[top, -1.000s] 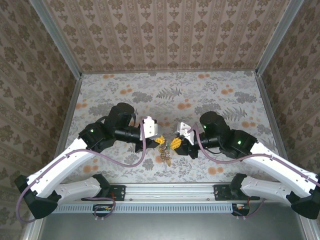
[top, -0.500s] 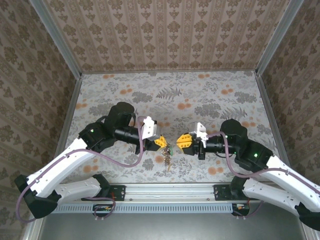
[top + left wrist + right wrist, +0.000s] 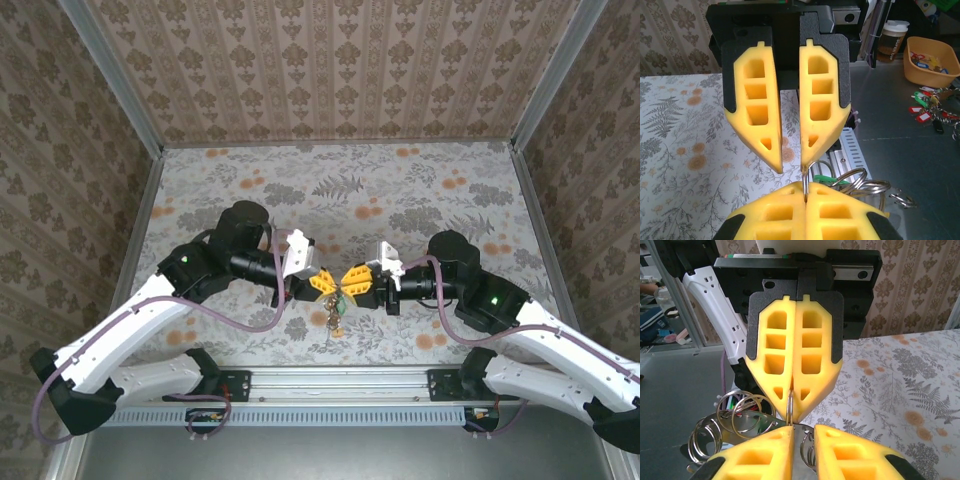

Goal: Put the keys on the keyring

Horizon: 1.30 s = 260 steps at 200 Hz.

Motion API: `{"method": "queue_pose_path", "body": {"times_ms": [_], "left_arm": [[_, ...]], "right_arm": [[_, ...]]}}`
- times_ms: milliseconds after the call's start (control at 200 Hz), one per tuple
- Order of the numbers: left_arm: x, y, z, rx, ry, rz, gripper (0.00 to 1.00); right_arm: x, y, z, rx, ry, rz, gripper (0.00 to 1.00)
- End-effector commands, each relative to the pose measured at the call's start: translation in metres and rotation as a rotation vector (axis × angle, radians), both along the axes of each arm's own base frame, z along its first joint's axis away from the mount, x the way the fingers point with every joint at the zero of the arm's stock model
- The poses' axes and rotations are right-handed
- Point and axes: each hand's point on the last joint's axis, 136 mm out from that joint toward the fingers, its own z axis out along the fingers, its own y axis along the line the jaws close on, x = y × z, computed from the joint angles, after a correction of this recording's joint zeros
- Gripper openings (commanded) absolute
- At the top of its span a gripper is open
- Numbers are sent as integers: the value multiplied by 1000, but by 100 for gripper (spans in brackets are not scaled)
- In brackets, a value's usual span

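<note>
Both arms meet tip to tip over the middle of the table (image 3: 400,190), close to its near edge. The keyring (image 3: 336,312) is off the surface there, its bundle dangling just below the two grippers.

Left gripper (image 3: 322,283): fingers pressed together, pinching the keyring's thin wire at the very tips. The left wrist view shows the wire coming straight out of the seam.

Right gripper (image 3: 357,283): fingers a little apart with a narrow gap showing, tips right at the wire, not seen clamped on anything.

Steel split rings (image 3: 860,179) hang off the wire to one side. A green key (image 3: 827,178) head sits among them; can't tell if it's threaded on or just caught there. Other keys not made out.

Handling, as a judgement:
- the wire is thin, light and springy, so it will likely twist or pivot in a tip pinch
- bare metal against foam pads may slip
- the dangling rings probably swing and pull the loop off line
- best hold looks like a bare stretch of wire clear of the rings, deep in the pads, the second gripper taking it just beside the first so the loop can't rotate
- the keys look tiny and flat, so grab them by the plastic head and leave the hole end free
</note>
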Motion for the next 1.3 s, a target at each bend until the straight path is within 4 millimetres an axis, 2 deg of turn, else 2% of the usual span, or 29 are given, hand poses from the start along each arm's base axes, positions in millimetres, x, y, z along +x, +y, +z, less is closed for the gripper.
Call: {"method": "queue_pose_path", "body": {"times_ms": [0,205,395,565,760,1080,1190,1295], "left_arm": [[-2,-4,25,-74,-33,-25,0],[-2,-3,25,-71,-35,-14,0],[-1,-2,23,-68,-41,-6,0],[1,-3,21,-65,-43,-1,0],[0,-3,23,-71,-45,-7,0],[-2,-1,29,-98,-49,-7,0],[-2,-1,30,-105,-48,-9,0],[-2,-1,31,-107,-46,-9,0]], "right_arm": [[-8,4,17,50,-31,60,20],[-9,-2,15,34,-28,42,21],[-13,-14,28,42,-64,4,21],[-16,-7,36,92,-45,44,21],[-11,2,21,72,-5,53,20],[-6,8,12,77,5,45,14],[-6,8,9,70,10,50,16],[-5,8,7,68,10,41,22]]}}
